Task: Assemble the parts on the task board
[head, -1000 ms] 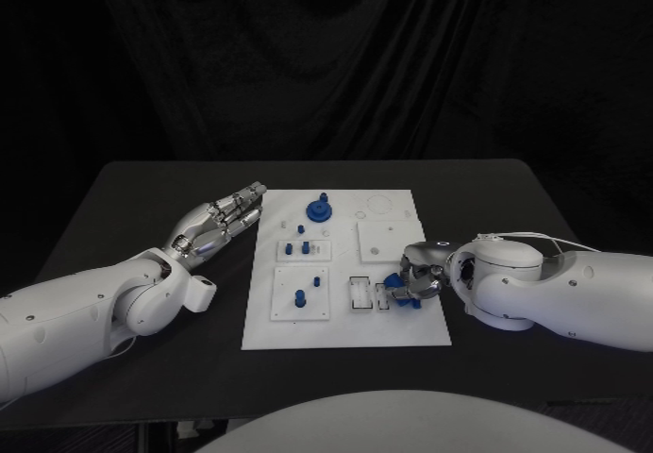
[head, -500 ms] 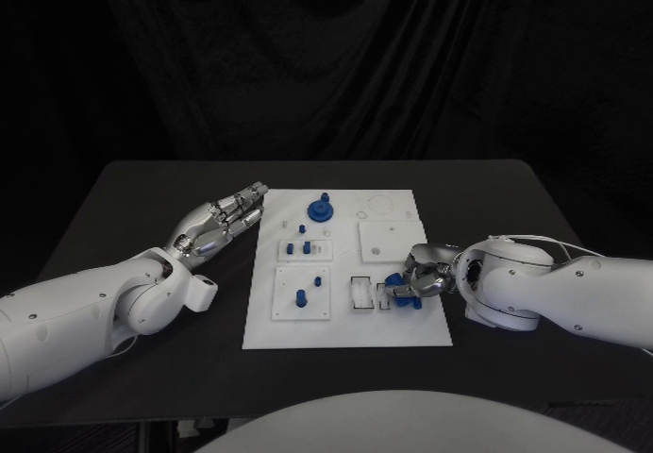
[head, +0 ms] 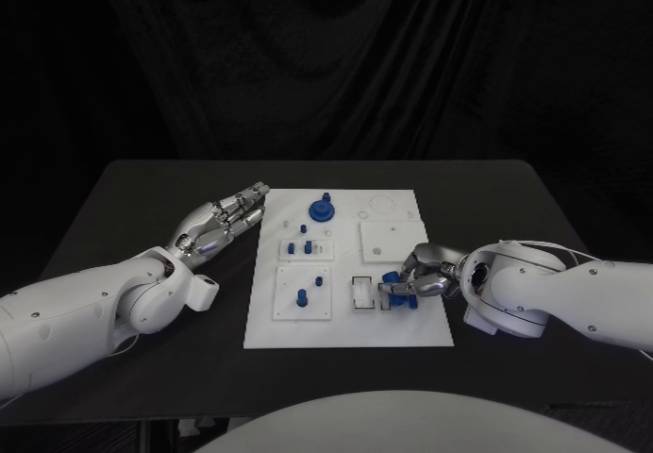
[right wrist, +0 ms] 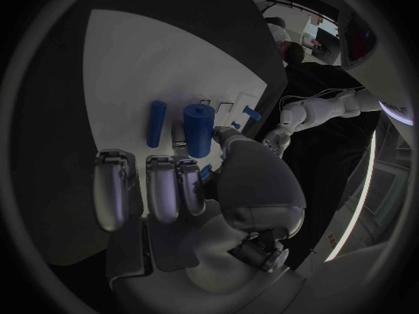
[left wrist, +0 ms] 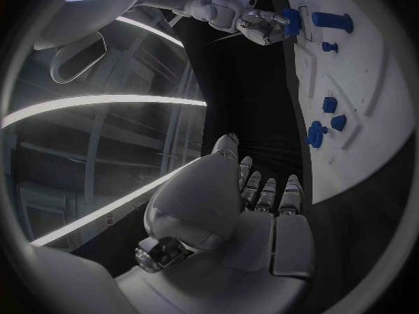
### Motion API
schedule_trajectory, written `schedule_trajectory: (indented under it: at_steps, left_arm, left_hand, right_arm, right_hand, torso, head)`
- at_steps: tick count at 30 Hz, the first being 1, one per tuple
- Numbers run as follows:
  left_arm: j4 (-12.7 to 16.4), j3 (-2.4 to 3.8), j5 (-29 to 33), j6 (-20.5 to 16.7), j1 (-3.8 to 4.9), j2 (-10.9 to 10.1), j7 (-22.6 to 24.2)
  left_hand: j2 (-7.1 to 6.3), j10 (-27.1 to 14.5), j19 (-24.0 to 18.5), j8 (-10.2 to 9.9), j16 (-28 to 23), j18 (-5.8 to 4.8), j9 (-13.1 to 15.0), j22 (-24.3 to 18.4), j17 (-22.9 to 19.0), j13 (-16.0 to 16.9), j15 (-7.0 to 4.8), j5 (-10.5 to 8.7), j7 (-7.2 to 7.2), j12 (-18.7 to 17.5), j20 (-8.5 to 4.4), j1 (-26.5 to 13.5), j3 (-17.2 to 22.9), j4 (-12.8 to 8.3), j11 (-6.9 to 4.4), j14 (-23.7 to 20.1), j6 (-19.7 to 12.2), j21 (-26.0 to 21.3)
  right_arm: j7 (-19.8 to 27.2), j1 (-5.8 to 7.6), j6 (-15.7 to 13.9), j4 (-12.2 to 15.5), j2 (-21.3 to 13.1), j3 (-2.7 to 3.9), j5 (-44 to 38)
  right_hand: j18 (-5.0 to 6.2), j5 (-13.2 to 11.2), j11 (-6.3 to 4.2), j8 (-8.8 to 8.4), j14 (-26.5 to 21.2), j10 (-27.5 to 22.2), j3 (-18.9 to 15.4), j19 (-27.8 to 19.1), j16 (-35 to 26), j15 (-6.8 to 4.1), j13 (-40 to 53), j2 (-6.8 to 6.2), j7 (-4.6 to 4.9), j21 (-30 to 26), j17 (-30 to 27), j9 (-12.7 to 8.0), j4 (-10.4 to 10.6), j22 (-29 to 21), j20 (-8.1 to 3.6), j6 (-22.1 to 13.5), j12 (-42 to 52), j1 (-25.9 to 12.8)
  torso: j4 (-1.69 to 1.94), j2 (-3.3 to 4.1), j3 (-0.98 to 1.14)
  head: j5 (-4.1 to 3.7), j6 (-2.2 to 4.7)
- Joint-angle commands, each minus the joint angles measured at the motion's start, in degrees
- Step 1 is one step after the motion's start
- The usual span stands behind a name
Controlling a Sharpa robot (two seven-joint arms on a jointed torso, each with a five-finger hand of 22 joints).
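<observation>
The white task board (head: 341, 326) lies mid-table. At its right edge my right hand (head: 425, 274) pinches a short blue cylinder (right wrist: 198, 129) between thumb and a finger, low over the board's small slots (head: 359, 293); the cylinder (head: 393, 282) shows blue at the fingertips. A thin blue peg (right wrist: 156, 123) lies on the board beside it. My left hand (head: 225, 219) lies with fingers stretched out, holding nothing, along the board's left edge. A blue round part (head: 321, 208) stands at the far end, and small blue pegs (head: 307, 248) stand in the middle blocks.
More blue pegs (head: 298, 299) stand in the near-left block. A raised white square (head: 390, 238) sits on the board's right half. The left wrist view shows the board (left wrist: 366, 118) with blue pieces (left wrist: 316, 132) and my right hand (left wrist: 262, 28) beyond. Black table surrounds the board.
My right arm has shifted slightly toward me and its hand has turned a little over the slots, still pinching the blue cylinder. The left hand has not moved.
</observation>
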Motion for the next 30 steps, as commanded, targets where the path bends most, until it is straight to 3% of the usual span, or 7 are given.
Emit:
schedule_trajectory:
  at_steps: [1,15,25,30]
  left_arm:
    - [0.1,0.06,0.3,0.5,-0.11,0.0,1.0]
    - [0.2,0.06,0.3,0.4,-0.11,0.1,0.8]
    - [0.2,0.06,0.3,0.6,-0.11,0.2,0.8]
    - [0.1,0.06,0.3,0.6,-0.11,0.3,0.8]
  left_hand:
    - [-0.11,0.0,0.0,0.3,-0.2,0.62,0.1,0.0,-0.1,0.1,0.57,0.36,0.08,0.4,0.34,0.6,0.5,0.0,0.3,0.0,0.4,-0.1]
    - [-0.18,0.0,0.0,0.3,-0.2,0.62,0.1,0.0,-0.1,0.1,0.6,0.36,0.11,0.4,0.36,0.6,0.5,0.0,0.34,0.0,0.6,-0.1]
    - [-0.28,0.0,0.0,0.3,-0.2,0.62,0.1,0.0,-0.1,0.1,0.72,0.31,0.1,0.5,0.4,0.6,0.5,-0.1,0.29,0.0,0.6,-0.1]
    - [-0.28,0.0,0.0,0.3,-0.2,0.62,0.1,0.0,-0.1,0.1,0.72,0.31,0.1,0.5,0.4,0.6,0.5,-0.1,0.29,0.0,0.6,-0.1]
  right_arm:
    - [1.2,0.35,-1.9,0.8,-0.2,0.04,2.2]
    - [-0.6,0.67,2.7,1.0,1.7,0.04,1.9]
    - [-0.8,0.67,3.2,-0.5,3.5,0.04,1.9]
    - [-0.8,0.67,3.1,-1.1,4.2,0.04,1.9]
  right_hand:
    - [-0.05,0.1,-0.53,0.35,5.1,6.0,4.4,3.6,0.1,-0.41,15.1,0.13,-0.3,0.3,9.5,0.1,-3.9,13.4,-0.4,0.1,0.2,-0.3]
    - [0.02,-3.4,-0.32,0.69,4.9,6.0,4.7,3.5,-0.1,-0.28,15.1,0.36,-0.04,0.0,8.9,1.1,-3.0,13.3,-0.36,-1.2,0.2,-2.4]
    - [0.08,-10.1,-0.06,0.72,4.9,6.0,4.2,3.4,-0.2,-0.05,15.1,1.0,0.24,-0.2,8.6,1.7,-0.5,13.2,-0.11,-1.8,0.2,-5.3]
    - [0.11,-11.4,-0.04,0.76,4.9,6.0,3.9,3.3,-0.2,-0.03,15.1,1.32,0.25,-0.2,8.5,1.8,0.5,13.2,-0.07,-1.8,0.2,-6.2]
  torso:
    - [0.01,0.01,-0.01]
    - [0.05,0.03,-0.06]
    - [0.08,0.04,-0.07]
    - [0.06,0.0,-0.05]
  head:
    - [0.15,0.0]
    - [0.33,0.0]
    - [0.53,0.0]
    - [0.69,0.0]
